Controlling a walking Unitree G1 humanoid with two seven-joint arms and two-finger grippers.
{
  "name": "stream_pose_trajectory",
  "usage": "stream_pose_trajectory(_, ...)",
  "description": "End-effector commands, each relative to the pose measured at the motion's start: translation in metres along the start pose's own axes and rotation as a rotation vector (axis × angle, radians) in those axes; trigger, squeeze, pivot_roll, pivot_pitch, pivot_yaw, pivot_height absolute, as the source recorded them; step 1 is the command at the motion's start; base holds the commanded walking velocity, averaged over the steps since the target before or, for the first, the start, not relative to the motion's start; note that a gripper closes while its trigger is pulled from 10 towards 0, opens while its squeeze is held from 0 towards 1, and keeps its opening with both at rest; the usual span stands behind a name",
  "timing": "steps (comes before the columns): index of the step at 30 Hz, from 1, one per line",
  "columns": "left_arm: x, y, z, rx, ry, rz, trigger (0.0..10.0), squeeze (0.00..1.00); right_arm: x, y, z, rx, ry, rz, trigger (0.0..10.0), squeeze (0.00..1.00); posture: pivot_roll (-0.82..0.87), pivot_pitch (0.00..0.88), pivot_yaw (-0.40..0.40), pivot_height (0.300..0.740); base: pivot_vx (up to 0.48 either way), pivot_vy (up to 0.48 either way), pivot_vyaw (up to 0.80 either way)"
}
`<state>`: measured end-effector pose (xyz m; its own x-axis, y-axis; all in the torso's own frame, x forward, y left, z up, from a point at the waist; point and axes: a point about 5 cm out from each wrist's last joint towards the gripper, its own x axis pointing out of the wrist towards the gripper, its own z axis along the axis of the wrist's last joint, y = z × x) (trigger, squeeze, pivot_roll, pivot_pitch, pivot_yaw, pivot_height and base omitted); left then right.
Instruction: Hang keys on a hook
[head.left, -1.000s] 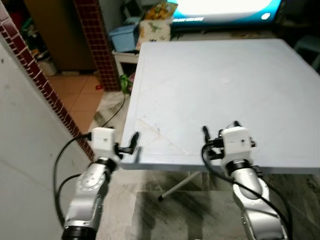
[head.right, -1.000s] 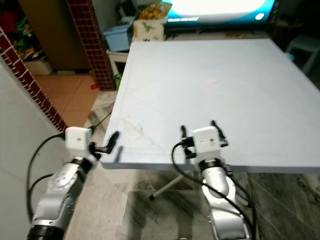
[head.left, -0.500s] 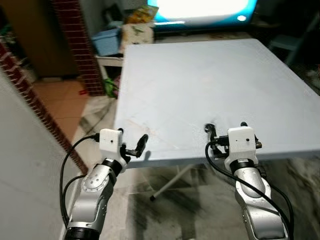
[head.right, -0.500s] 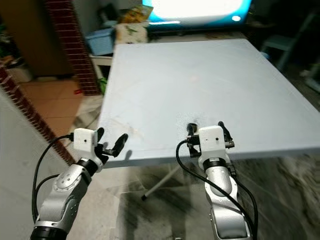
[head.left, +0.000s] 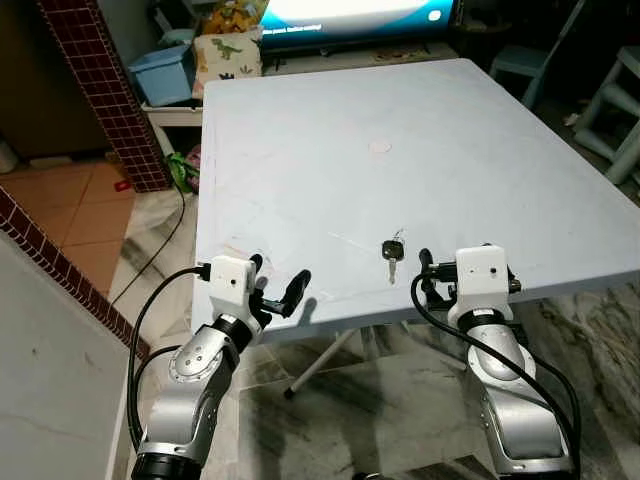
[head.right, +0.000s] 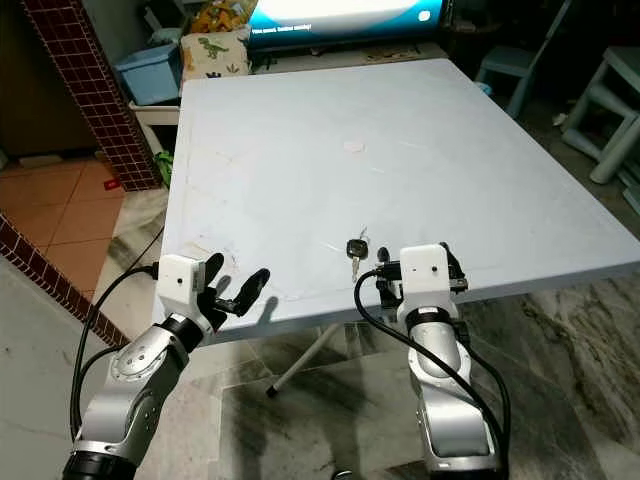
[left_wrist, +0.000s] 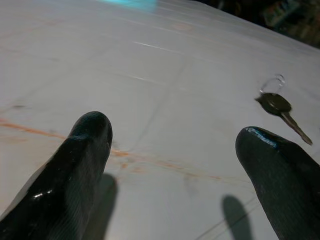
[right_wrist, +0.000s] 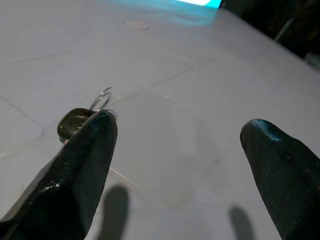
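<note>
- Your head views take in the whole pale grey table (head.left: 420, 130), with a lit screen (head.left: 350, 15) past its far edge and a blue bin (head.left: 165, 75) on a small white stand off its far left corner.
- In those views you see the key (head.left: 392, 250) lying flat on the table close to the near edge, roughly midway along it, with its ring toward the far side.
- Your right gripper (head.right: 415, 266) sits at that near edge just beside the key, which lies a little to its left; its fingers are spread wide and hold nothing.
- Your right wrist view brings the key's dark head and wire ring (right_wrist: 102, 97) up close, partly hidden behind one fingertip (right_wrist: 82, 165); you cannot tell there whether they touch.
- Your left gripper (head.left: 279, 288) hovers near the table's near left corner, well apart from the key, fingers wide open and empty.
- Your left wrist view shows the key (left_wrist: 277, 106) farther off, beyond the fingertip (left_wrist: 282, 172), plus faint orange scuffs (left_wrist: 30, 130) on the tabletop.
</note>
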<state>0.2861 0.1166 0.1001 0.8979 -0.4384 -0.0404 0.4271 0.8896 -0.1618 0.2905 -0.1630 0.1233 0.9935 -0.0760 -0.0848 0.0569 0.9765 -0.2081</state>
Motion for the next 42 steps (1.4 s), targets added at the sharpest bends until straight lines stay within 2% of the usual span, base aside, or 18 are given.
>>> stream_pose_trajectory(1, -0.003, 0.002, 0.002, 0.005, 0.008, -0.012, 10.0, 0.00, 0.005, 0.004, -0.002, 0.047, 0.032, 0.022, 10.0, 0.00, -0.05, 0.085, 0.042, 0.740, 0.000, 0.000, 0.00)
stream_pose_trajectory(5, -0.005, 0.001, 0.002, 0.000, 0.013, -0.030, 10.0, 0.00, 0.009, 0.005, -0.001, 0.041, 0.029, 0.039, 10.0, 0.00, -0.05, 0.085, 0.043, 0.740, 0.000, 0.000, 0.00)
stream_pose_trajectory(9, -0.009, 0.000, 0.000, 0.002, 0.034, -0.067, 10.0, 0.00, 0.020, 0.006, 0.000, 0.060, 0.037, 0.056, 10.0, 0.00, -0.05, 0.088, 0.042, 0.740, 0.000, 0.000, 0.00)
stream_pose_trajectory(11, -0.011, 0.000, -0.001, 0.003, 0.037, -0.066, 10.0, 0.00, 0.025, 0.006, 0.001, 0.081, 0.047, 0.040, 10.0, 0.00, -0.03, 0.093, 0.041, 0.740, 0.000, 0.000, 0.00)
stream_pose_trajectory(12, -0.012, -0.001, 0.000, -0.001, 0.038, -0.073, 10.0, 0.00, 0.027, 0.005, -0.001, 0.120, 0.076, 0.008, 10.0, 0.00, -0.03, 0.093, 0.041, 0.740, 0.000, 0.000, 0.00)
stream_pose_trajectory(15, -0.013, -0.002, 0.000, -0.005, 0.038, -0.082, 10.0, 0.00, 0.028, 0.005, -0.001, 0.141, 0.084, -0.006, 10.0, 0.00, -0.03, 0.093, 0.041, 0.740, 0.000, 0.000, 0.00)
stream_pose_trajectory(19, -0.015, -0.006, -0.001, -0.014, 0.051, -0.123, 10.0, 0.00, 0.026, 0.008, -0.001, 0.123, 0.089, -0.018, 10.0, 0.00, -0.03, 0.098, 0.037, 0.740, 0.000, 0.000, 0.00)
stream_pose_trajectory(23, -0.015, -0.009, 0.000, -0.013, 0.054, -0.154, 10.0, 0.00, 0.027, 0.009, -0.009, 0.191, 0.137, -0.032, 10.0, 0.00, -0.03, 0.099, 0.040, 0.740, 0.000, 0.000, 0.00)
stream_pose_trajectory(33, -0.014, -0.014, 0.002, -0.018, 0.057, -0.180, 10.0, 0.00, 0.039, 0.006, -0.014, 0.260, 0.181, -0.054, 10.0, 0.00, -0.03, 0.100, 0.041, 0.740, 0.000, 0.000, 0.00)
stream_pose_trajectory(35, -0.014, -0.015, 0.002, -0.017, 0.059, -0.184, 10.0, 0.00, 0.041, 0.006, -0.018, 0.308, 0.214, -0.065, 10.0, 0.00, -0.03, 0.100, 0.041, 0.740, 0.000, 0.000, 0.00)
stream_pose_trajectory(40, -0.015, -0.017, 0.002, -0.020, 0.061, -0.192, 10.0, 0.00, 0.043, 0.009, -0.021, 0.327, 0.228, -0.036, 10.0, 0.00, -0.02, 0.101, 0.042, 0.740, 0.000, 0.000, 0.00)
stream_pose_trajectory(41, -0.015, -0.018, 0.002, -0.021, 0.063, -0.199, 10.0, 0.00, 0.044, 0.011, -0.023, 0.341, 0.238, -0.014, 9.5, 0.00, -0.02, 0.102, 0.043, 0.740, 0.000, 0.000, 0.00)
stream_pose_trajectory(42, -0.015, -0.018, 0.002, -0.021, 0.064, -0.201, 10.0, 0.00, 0.044, 0.011, -0.023, 0.354, 0.239, -0.009, 4.5, 0.00, -0.02, 0.102, 0.043, 0.740, 0.000, 0.000, 0.00)
